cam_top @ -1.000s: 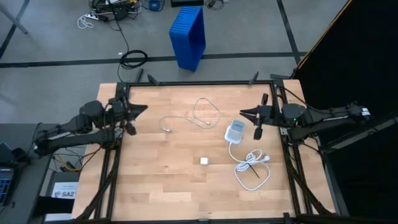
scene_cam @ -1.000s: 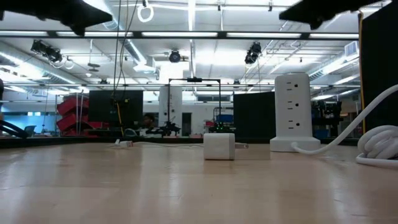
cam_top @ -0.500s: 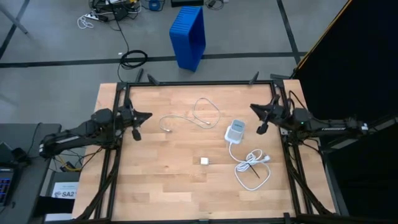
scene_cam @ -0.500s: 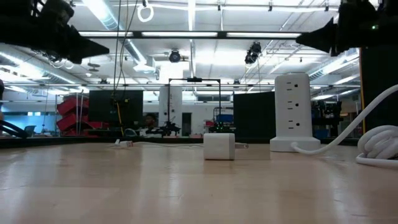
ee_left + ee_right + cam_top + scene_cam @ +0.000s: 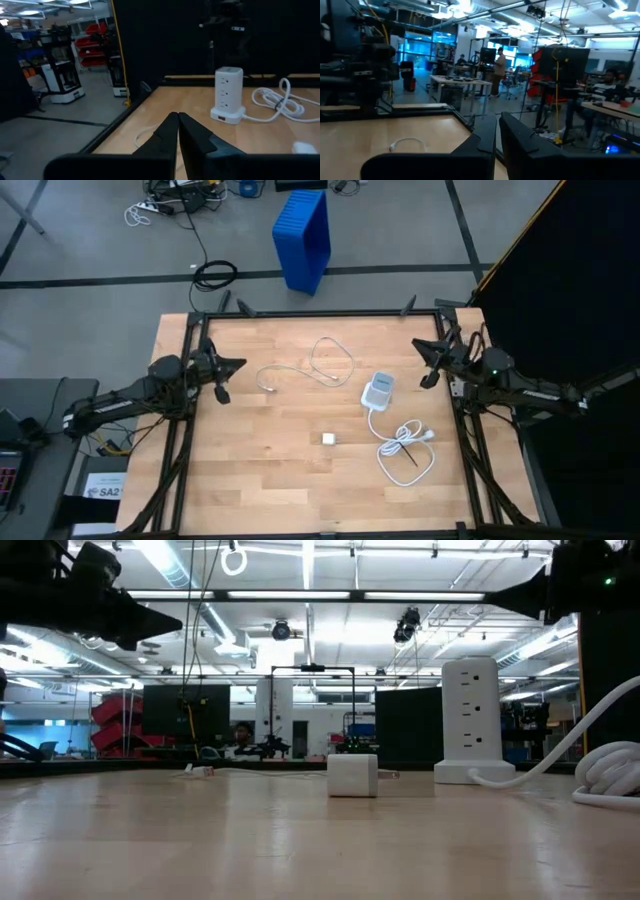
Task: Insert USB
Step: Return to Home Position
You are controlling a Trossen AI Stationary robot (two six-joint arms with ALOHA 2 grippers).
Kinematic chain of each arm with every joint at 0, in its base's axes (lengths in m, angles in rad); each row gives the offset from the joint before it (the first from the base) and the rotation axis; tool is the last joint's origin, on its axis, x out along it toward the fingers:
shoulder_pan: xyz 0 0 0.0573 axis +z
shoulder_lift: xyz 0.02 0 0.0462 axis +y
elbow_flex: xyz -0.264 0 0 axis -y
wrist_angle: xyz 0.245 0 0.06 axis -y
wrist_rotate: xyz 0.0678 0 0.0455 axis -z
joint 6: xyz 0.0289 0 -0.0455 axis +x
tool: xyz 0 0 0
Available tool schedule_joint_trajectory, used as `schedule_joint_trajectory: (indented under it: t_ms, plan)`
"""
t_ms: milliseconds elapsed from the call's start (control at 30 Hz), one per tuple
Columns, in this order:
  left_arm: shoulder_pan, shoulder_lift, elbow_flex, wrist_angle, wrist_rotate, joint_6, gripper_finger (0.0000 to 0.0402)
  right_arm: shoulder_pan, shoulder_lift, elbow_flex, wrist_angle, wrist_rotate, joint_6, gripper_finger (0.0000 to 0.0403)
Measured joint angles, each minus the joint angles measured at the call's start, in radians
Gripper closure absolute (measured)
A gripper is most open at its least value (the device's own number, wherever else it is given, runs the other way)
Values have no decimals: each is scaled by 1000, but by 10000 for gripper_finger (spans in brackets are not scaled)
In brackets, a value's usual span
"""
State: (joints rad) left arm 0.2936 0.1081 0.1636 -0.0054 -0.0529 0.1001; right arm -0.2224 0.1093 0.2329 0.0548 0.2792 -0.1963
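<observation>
The USB [image 5: 312,366], a thin white cable, lies in a loose loop flat on the wooden table, left of the middle; it also shows in the left wrist view [image 5: 142,135] and the right wrist view [image 5: 408,144]. My left gripper [image 5: 240,364] hangs shut and level above the table's left edge, apart from the cable [image 5: 177,118]. My right gripper [image 5: 416,343] hangs shut above the right edge, also touching nothing [image 5: 497,123]. In the low view the left arm [image 5: 110,612] and the right arm [image 5: 560,585] show high above the table.
A white socket block [image 5: 378,390] stands upright on its base right of the middle [image 5: 228,95]. Its thick white cord [image 5: 405,450] lies coiled toward the near right. A small white cube [image 5: 328,439] sits near the middle. A blue crate [image 5: 303,235] stands on the floor beyond the table.
My left gripper has sunk lower over the table's left edge, staying level and shut. My right gripper has drawn back toward the table's right edge, away from the socket block, and come down a little. Cable, block and cube have kept still.
</observation>
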Motion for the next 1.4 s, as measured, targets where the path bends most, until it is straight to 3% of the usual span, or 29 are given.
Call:
schedule_joint_trajectory:
  t_ms: [333, 600, 1033, 1300, 1400]
  plan:
    - [21, 0, 13, -15, 40, -2, 402, -2, -99, -72, -31, -39, 49, 403]
    - [21, 0, -57, 61, 59, -24, 402, -2, -104, -223, 111, -71, 40, 403]
    - [21, 1, -155, 177, 66, -65, 402, -4, -99, -223, -7, -73, 45, 403]
    - [21, 2, -155, 81, 66, -104, 402, -4, -98, -224, -11, -71, 37, 403]
    - [21, 2, -155, 41, 65, -104, 402, -4, -98, -224, -5, -21, 54, 403]
